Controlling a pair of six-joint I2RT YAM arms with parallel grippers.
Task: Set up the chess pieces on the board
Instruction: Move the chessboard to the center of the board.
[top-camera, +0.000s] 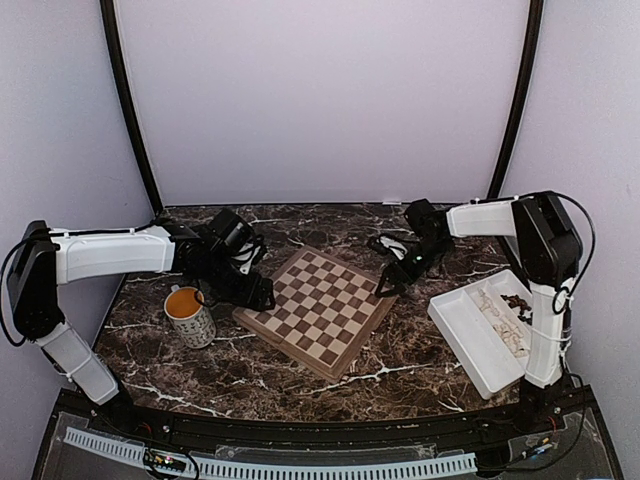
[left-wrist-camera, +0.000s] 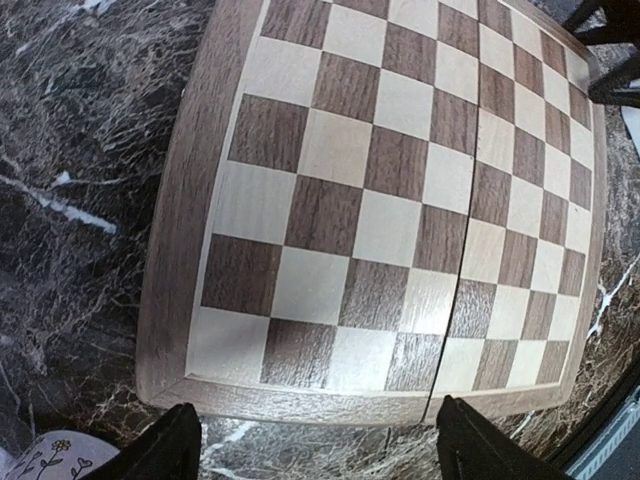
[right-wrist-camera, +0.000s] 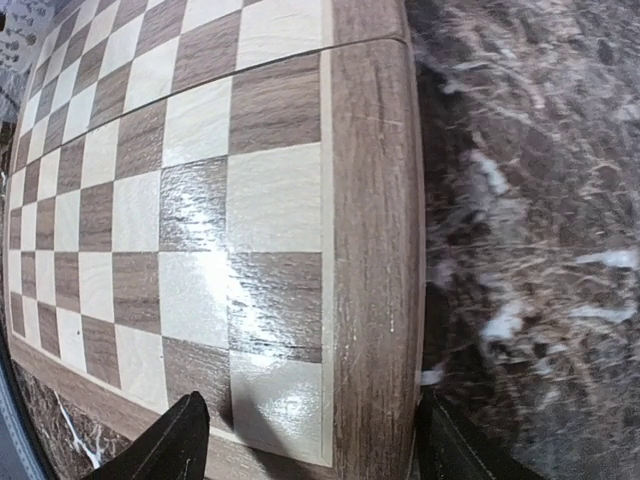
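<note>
We see a big dark marble table (top-camera: 400, 385) with white lines in it, and everything sits on it. The left arm (top-camera: 110, 252) comes in from the left side. Its white part lies almost flat above the table, and its black wrist bends down by the left side of the board (top-camera: 318, 310). The right arm (top-camera: 545, 240) stands up tall on the right, bends up high, and reaches back toward the middle, with its wrist tipped down at the board's right corner. The board lies flat in the middle of the table, turned like a diamond. A white tray (top-camera: 460, 330) lies to the right of the board, near the foot of the right arm. A mug (top-camera: 190, 315) with orange inside stands just beside the board's left corner. The left gripper (left-wrist-camera: 318, 448) hangs over the board's brown edge, its fingers (left-wrist-camera: 160, 455) wide apart and holding nothing. The right gripper (right-wrist-camera: 315, 445) is wide apart too, over the board's edge, and holds nothing. The chess pieces (top-camera: 505, 315), pale ones and dark ones, lie in a heap in the tray
</note>
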